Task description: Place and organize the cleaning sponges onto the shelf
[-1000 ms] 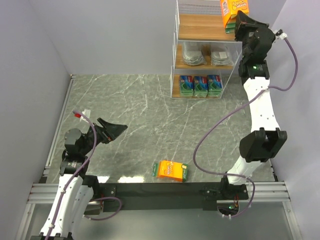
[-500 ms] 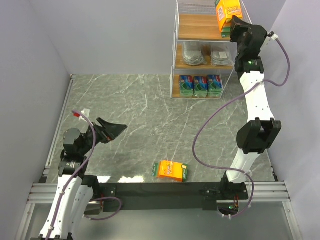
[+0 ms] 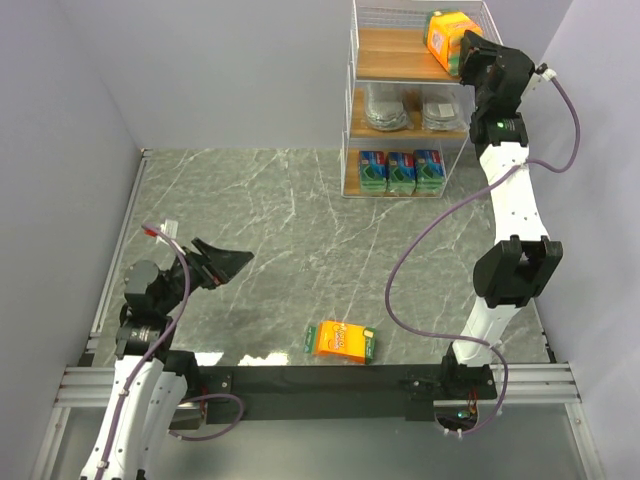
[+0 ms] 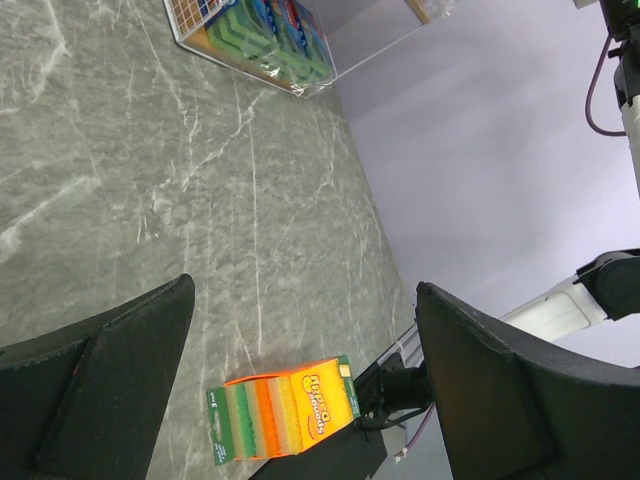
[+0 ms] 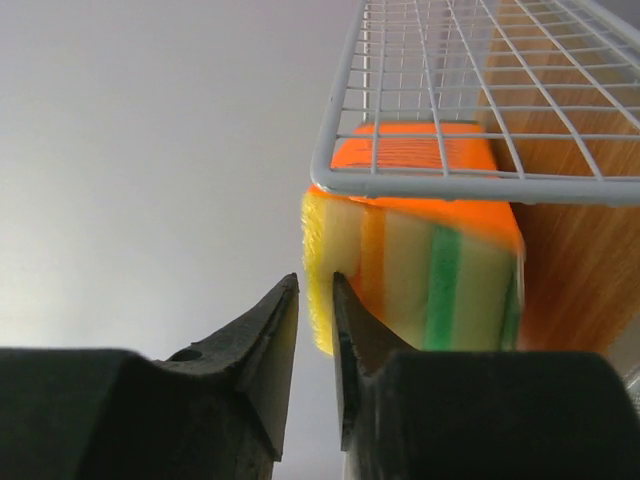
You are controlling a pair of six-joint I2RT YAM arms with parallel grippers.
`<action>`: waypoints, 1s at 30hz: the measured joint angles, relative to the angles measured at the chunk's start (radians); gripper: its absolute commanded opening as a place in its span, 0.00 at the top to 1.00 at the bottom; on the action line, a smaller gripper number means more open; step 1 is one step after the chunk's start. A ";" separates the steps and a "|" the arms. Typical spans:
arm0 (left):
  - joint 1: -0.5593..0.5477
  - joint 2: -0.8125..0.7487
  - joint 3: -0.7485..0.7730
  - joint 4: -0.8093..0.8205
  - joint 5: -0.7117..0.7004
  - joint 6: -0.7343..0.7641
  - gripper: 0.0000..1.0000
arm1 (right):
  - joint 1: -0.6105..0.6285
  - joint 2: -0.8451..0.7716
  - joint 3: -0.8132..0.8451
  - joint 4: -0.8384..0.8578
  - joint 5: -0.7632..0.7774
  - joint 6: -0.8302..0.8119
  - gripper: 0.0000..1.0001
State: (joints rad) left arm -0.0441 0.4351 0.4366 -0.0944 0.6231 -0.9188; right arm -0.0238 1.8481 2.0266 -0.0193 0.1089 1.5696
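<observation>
The shelf (image 3: pixel 390 55) stands at the back right. An orange sponge pack (image 3: pixel 447 35) lies tilted on its top board, and in the right wrist view (image 5: pixel 430 260) it sits under the wire rim (image 5: pixel 450 185). My right gripper (image 3: pixel 467 48) is at that pack's right end, jaws a narrow gap apart (image 5: pixel 313 282) with nothing between them. A second orange pack (image 3: pixel 341 340) lies on the table near the front edge, and shows in the left wrist view (image 4: pixel 285 410). My left gripper (image 3: pixel 235 262) is open and empty, left of it (image 4: pixel 305 300).
Two silvery grey packs (image 3: pixel 385 108) sit on the middle tier. Three blue-and-green packs (image 3: pixel 400 172) stand in a row on the bottom tier, and show in the left wrist view (image 4: pixel 265 30). Grey walls close in left and right. A black rail (image 3: pixel 300 378) runs along the front.
The right gripper moved the upright orange pack a little leftward along the top tier. The pack has now tipped over onto the board. The left arm barely moved.
</observation>
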 measured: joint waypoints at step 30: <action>0.000 -0.054 -0.013 -0.046 -0.004 0.001 0.01 | -0.001 -0.071 -0.134 0.056 0.029 -0.130 0.57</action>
State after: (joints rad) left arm -0.0441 0.3809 0.4232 -0.1406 0.6189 -0.9180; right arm -0.0250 1.7767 1.8923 0.0368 0.1375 1.4395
